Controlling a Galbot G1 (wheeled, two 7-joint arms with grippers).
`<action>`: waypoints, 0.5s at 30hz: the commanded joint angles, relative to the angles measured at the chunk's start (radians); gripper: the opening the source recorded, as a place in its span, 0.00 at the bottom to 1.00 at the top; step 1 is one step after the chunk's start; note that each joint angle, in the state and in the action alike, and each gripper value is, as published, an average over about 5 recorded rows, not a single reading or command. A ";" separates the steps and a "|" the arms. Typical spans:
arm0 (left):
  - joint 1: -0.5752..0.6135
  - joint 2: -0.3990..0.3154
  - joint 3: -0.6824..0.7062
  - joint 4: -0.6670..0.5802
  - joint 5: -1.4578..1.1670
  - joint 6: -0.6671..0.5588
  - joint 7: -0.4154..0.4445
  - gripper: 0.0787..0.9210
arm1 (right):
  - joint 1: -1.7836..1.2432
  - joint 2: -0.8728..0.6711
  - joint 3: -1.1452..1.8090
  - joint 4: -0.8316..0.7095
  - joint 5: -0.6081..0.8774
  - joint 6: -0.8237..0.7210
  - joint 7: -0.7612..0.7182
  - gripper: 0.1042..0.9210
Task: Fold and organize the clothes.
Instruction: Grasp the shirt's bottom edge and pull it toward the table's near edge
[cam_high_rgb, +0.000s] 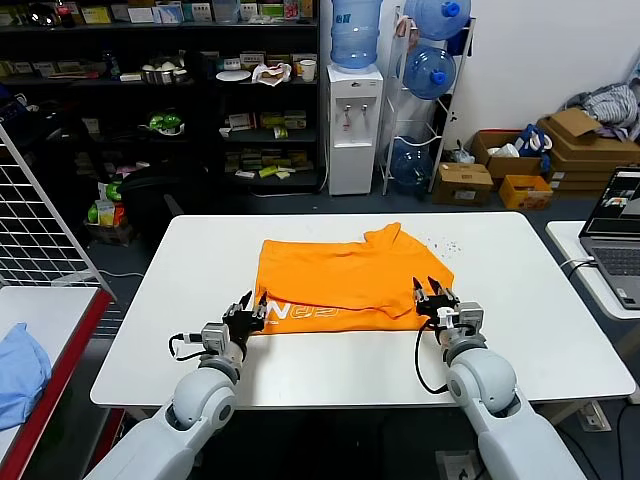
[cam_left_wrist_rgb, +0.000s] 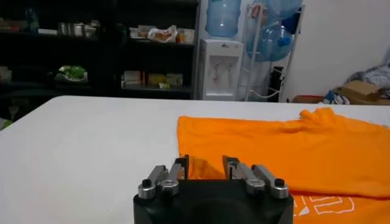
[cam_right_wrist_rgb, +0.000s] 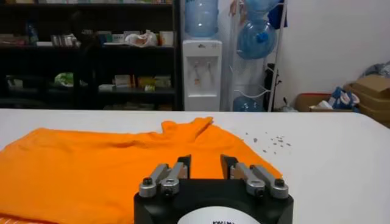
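Note:
The clothes are one bright orange T-shirt (cam_high_rgb: 350, 275) lying folded over on the white table (cam_high_rgb: 540, 330), collar toward the far side. White lettering (cam_high_rgb: 300, 312) shows along its near left edge. My left gripper (cam_high_rgb: 251, 306) sits at the shirt's near left corner. In the left wrist view its fingers stand open (cam_left_wrist_rgb: 206, 164), with orange fabric (cam_left_wrist_rgb: 292, 146) showing in the gap. My right gripper (cam_high_rgb: 432, 292) is at the near right corner, open (cam_right_wrist_rgb: 206, 163) just over the shirt (cam_right_wrist_rgb: 103, 164) and holding nothing.
Small dark specks (cam_high_rgb: 445, 243) lie on the table by the shirt's far right. A light blue cloth (cam_high_rgb: 20, 370) rests on a side table at left, in front of a wire grid panel (cam_high_rgb: 40, 220). A laptop (cam_high_rgb: 620, 225) stands on the desk at right. Shelves and a water dispenser stand behind.

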 joint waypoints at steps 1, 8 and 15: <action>0.098 0.035 -0.017 -0.082 -0.030 0.014 0.001 0.52 | -0.117 -0.048 0.068 0.041 -0.013 0.032 -0.046 0.60; 0.190 0.062 -0.032 -0.124 -0.092 0.024 0.001 0.76 | -0.273 -0.140 0.170 0.044 0.038 0.076 -0.152 0.85; 0.159 0.049 -0.029 -0.096 -0.106 0.027 0.005 0.97 | -0.270 -0.157 0.220 -0.020 0.099 0.069 -0.205 0.99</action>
